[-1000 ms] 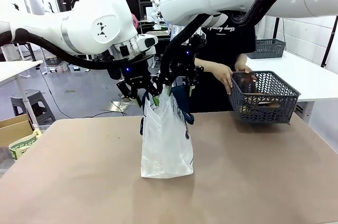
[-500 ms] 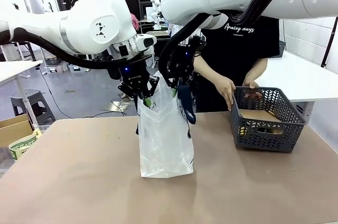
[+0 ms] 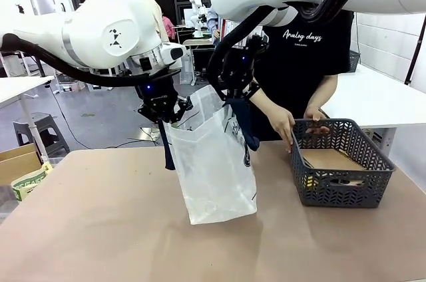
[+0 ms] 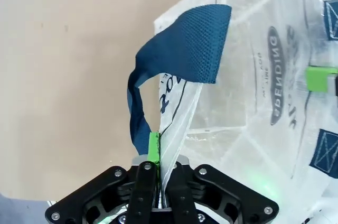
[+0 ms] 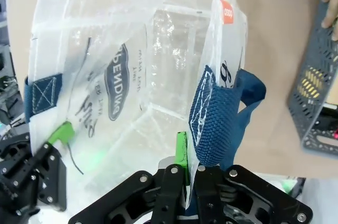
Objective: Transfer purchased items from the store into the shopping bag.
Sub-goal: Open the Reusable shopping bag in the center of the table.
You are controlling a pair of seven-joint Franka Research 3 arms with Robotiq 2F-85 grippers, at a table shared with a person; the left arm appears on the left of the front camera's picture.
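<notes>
The shopping bag (image 3: 214, 169), translucent white with navy handles, stands on the table with its mouth spread between my two grippers. My left gripper (image 3: 166, 116) is shut on the bag's left rim; up close its fingertips (image 4: 157, 147) pinch the plastic beside a navy handle (image 4: 179, 49). My right gripper (image 3: 234, 99) is shut on the opposite rim (image 5: 184, 160), next to the other handle (image 5: 216, 118). The inside of the bag (image 5: 158, 71) looks bare. Tan and yellow purchased items (image 3: 329, 159) lie in a dark lattice basket (image 3: 341, 185) at the right.
A person in a black shirt stands across the table, both hands (image 3: 283, 122) on the basket's far rim. The basket sits close to the bag's right side. Brown tabletop (image 3: 93, 229) lies open at the left and front. A white table (image 3: 379, 96) stands behind at the right.
Both grippers closed on the bag's rim and drew apart, widening its mouth; the bag's base slid right. The person lowered the basket onto the table.
</notes>
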